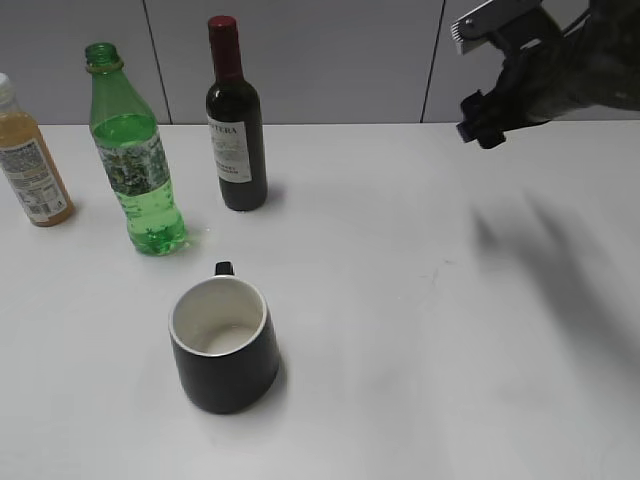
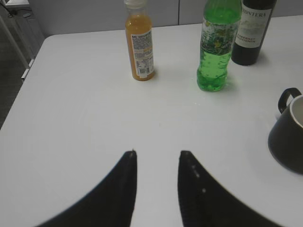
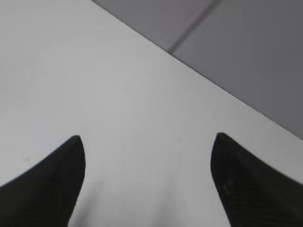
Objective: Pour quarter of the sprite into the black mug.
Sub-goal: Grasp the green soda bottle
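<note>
1. We see the sprite bottle [image 1: 134,160] standing upright and capped at the back left of the white table [image 1: 420,330], between the orange juice bottle [image 1: 30,160] and the dark wine bottle [image 1: 235,120], apart from both.
2. The black mug [image 1: 222,345] sits nearer the camera, in front of the sprite and well clear of it, its handle turned toward the bottles; its white inside looks empty.
3. Our right gripper [image 3: 147,156] hangs high over bare table at the right, fingers spread wide and holding nothing.
4. Our left gripper [image 2: 157,163] hovers high over the table's left side, jaws parted by a narrow gap with only tabletop between them; it grips nothing.
5. We judge the bottle, about two-thirds full, to be moderately heavy, and its thin plastic wall likely to give under a hard squeeze.
6. With the cap on, a tight pinch or a jolt should not push liquid out of the neck.
7. We would take it at the labelled middle, where the body is straight, and not at the slick lower bulge.
</note>
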Controlling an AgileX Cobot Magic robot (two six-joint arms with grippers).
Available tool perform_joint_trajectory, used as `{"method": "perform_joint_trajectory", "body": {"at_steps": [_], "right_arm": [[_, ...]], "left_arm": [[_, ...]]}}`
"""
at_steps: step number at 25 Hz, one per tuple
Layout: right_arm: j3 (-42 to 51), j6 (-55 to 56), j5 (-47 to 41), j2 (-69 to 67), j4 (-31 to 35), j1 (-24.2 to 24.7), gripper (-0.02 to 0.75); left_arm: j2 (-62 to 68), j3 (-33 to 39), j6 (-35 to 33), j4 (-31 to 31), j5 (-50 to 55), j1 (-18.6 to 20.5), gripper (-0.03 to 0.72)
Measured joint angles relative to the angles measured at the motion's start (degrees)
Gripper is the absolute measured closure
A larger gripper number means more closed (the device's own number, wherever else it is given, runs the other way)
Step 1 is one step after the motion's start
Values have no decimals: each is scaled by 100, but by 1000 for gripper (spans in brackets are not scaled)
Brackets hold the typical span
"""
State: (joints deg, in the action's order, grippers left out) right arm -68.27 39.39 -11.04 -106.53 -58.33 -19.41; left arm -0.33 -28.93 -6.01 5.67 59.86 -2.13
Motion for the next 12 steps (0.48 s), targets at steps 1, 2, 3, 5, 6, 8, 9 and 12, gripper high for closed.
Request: {"method": "perform_joint_trajectory", "body": {"at_steps": [1, 2, 3, 5, 6, 8, 9, 12], "right_arm": [[-163, -101, -443, 0, 282, 13, 97], [-322, -368, -824, 0, 614, 34, 93], [-534, -708, -1128, 0, 1118, 80, 91], [-989, -1723, -1583, 0, 2201, 228, 91], [-1183, -2174, -1820, 0, 2789, 302, 91], [-1687, -2784, -2376, -20, 3776, 558, 91], [-1906, -3054, -2728, -43, 4108, 691, 91], [-2647, -3620, -3868, -151, 4887, 1150, 93]], "left_arm": [[0, 0, 0, 0, 0, 0, 452], [0, 0, 0, 0, 0, 0, 452], [0, 0, 0, 0, 0, 0, 452], [0, 0, 0, 0, 0, 0, 452], [0, 0, 0, 0, 0, 0, 452], [0, 0, 0, 0, 0, 0, 452], [0, 0, 0, 0, 0, 0, 452], [0, 0, 0, 0, 0, 0, 452]]}}
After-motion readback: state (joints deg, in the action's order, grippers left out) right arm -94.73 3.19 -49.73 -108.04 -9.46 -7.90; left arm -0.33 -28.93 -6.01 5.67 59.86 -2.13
